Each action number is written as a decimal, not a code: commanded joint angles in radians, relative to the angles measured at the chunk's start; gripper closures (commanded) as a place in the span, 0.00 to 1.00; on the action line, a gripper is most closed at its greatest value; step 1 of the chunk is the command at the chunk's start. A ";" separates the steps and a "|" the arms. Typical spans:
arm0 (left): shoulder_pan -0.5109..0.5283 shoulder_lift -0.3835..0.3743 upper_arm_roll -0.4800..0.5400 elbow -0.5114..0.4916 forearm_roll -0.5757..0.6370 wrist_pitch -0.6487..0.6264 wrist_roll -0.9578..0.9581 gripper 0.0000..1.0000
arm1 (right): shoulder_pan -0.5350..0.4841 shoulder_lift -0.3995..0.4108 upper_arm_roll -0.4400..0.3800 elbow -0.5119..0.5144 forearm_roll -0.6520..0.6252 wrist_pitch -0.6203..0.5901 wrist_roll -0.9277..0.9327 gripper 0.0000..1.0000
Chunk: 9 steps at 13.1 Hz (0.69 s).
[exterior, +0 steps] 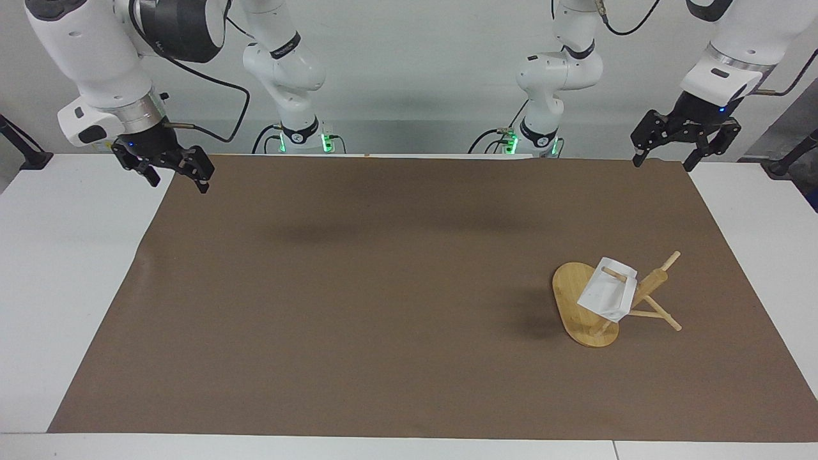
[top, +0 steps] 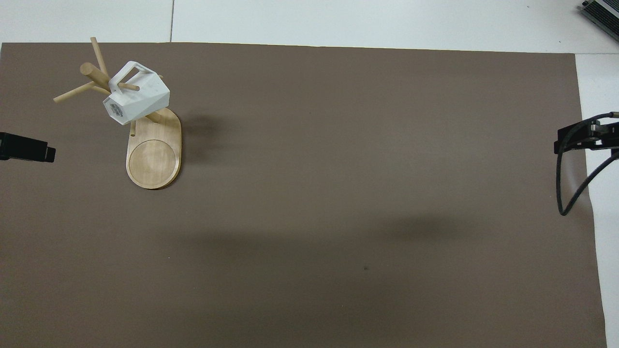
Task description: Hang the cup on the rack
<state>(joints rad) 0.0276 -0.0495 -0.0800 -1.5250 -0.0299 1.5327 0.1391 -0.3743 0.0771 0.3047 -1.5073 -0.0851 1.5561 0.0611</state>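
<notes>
Nearest the robots, the left gripper (exterior: 687, 145) hung over the brown mat's (exterior: 383, 287) corner, jaws open and empty; the right gripper (exterior: 171, 171) hung over the mat's other near corner, jaws likewise open. Farther out, toward the left arm's end of the worktop (exterior: 70, 268), the cup (exterior: 606, 297) hung by its handle on a peg of the rack (exterior: 575, 300)

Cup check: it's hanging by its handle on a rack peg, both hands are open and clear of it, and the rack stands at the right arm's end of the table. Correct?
One thing is off: the rack stands at the left arm's end of the table, as the facing view shows. The rest holds: the cup hangs by its handle on a peg, and the left hand and right hand are open and clear of it.
</notes>
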 commanded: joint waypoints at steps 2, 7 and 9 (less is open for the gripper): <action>-0.089 0.028 0.034 0.095 0.053 -0.100 0.031 0.00 | -0.012 -0.026 0.005 -0.034 0.019 0.025 0.009 0.00; -0.135 0.039 0.058 0.109 0.042 -0.129 0.030 0.00 | -0.012 -0.026 0.005 -0.033 0.019 0.025 0.009 0.00; -0.118 0.039 0.057 0.105 0.028 -0.123 0.017 0.00 | -0.012 -0.026 0.005 -0.034 0.019 0.025 0.009 0.00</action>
<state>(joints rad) -0.0756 -0.0311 -0.0452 -1.4582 -0.0049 1.4377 0.1533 -0.3743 0.0770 0.3047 -1.5073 -0.0851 1.5561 0.0611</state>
